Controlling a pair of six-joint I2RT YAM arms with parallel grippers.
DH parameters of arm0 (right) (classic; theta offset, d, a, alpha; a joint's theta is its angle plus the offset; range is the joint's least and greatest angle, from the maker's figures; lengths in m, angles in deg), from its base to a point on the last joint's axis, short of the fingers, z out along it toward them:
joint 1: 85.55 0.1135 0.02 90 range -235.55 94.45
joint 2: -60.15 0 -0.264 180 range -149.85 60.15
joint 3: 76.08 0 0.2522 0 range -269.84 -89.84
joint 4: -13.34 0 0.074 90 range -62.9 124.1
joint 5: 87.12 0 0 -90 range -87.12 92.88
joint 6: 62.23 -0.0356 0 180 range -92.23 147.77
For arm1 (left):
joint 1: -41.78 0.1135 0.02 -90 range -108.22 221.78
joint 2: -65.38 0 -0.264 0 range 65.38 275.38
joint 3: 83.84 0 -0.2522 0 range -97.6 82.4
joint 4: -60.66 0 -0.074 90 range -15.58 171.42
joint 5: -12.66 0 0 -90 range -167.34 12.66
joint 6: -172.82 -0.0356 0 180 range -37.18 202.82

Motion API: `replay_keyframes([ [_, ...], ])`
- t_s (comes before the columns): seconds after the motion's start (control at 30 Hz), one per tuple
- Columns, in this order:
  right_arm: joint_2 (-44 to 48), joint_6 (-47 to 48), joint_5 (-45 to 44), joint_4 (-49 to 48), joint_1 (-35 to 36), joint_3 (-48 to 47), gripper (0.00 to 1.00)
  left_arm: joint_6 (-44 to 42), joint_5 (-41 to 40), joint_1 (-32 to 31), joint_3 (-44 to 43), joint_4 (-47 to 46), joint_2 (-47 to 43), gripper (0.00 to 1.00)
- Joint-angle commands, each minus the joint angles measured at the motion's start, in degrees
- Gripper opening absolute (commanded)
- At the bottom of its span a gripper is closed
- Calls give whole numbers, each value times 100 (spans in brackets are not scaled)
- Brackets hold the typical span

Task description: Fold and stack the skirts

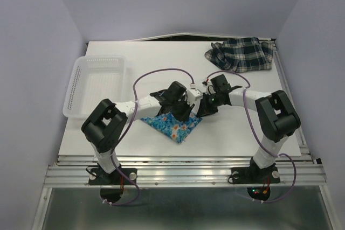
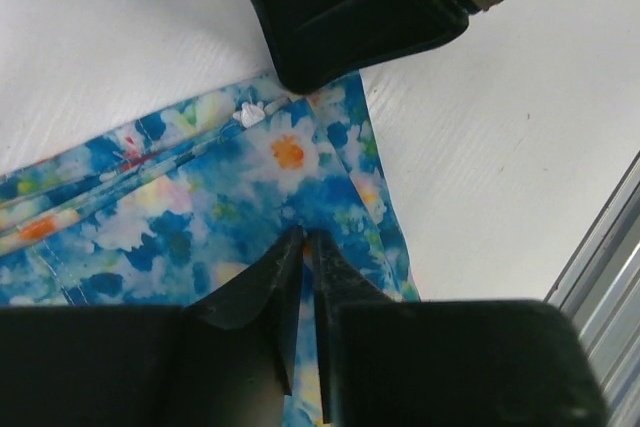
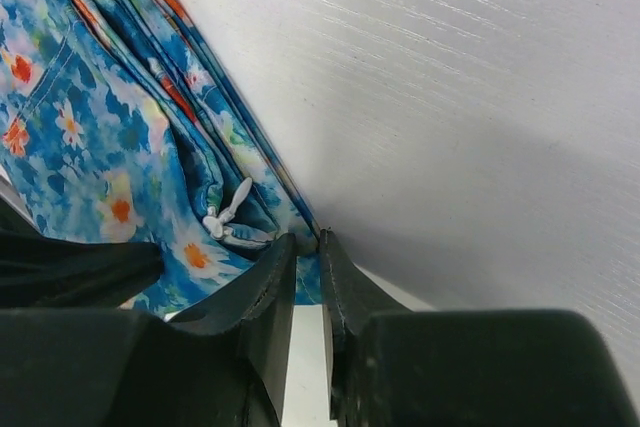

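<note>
The left arm is bent at a raised elbow near 7 o'clock, with its forearm stretched toward the centre of the desk. The right arm is folded in mirror fashion from 5 o'clock. Both wrists are held close together just on the near side of centre and are pitched down over cloth.

A white lattice basket is set at 9 o'clock on the desk, and both skirts are seen lying outside it. The plaid skirt is bunched at the far corner, at 1 o'clock, well apart from either arm. The blue floral skirt is laid as a diamond-shaped patch toward 6 o'clock, beneath the two wrists.

The left gripper is drawn narrow, with nothing pinched between its fingertips. The right gripper is likewise narrowed, and the skirt's edge is caught at its tips, just beside a small white bow. In the left wrist view the right gripper is seen set down on the same skirt's edge, near that bow.
</note>
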Motion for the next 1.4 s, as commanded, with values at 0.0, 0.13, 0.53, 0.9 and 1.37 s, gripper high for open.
replay_keyframes([
  [0.0,-147,92,29,-73,-11,-106,21,-22,105,-65,-317,-228,-12,13],
  [0.13,-156,92,74,-73,-11,-123,21,-57,184,-74,-439,-141,163,1],
  [0.53,344,179,109,-65,-64,-123,23,110,615,225,-792,-131,114,8],
  [0.9,1681,-556,1759,-872,533,25,47,935,631,1631,16,-158,-1928,52],
  [1.37,-691,1100,1675,221,1010,-543,43,2210,1467,2097,1045,-1274,-1832,51],
])
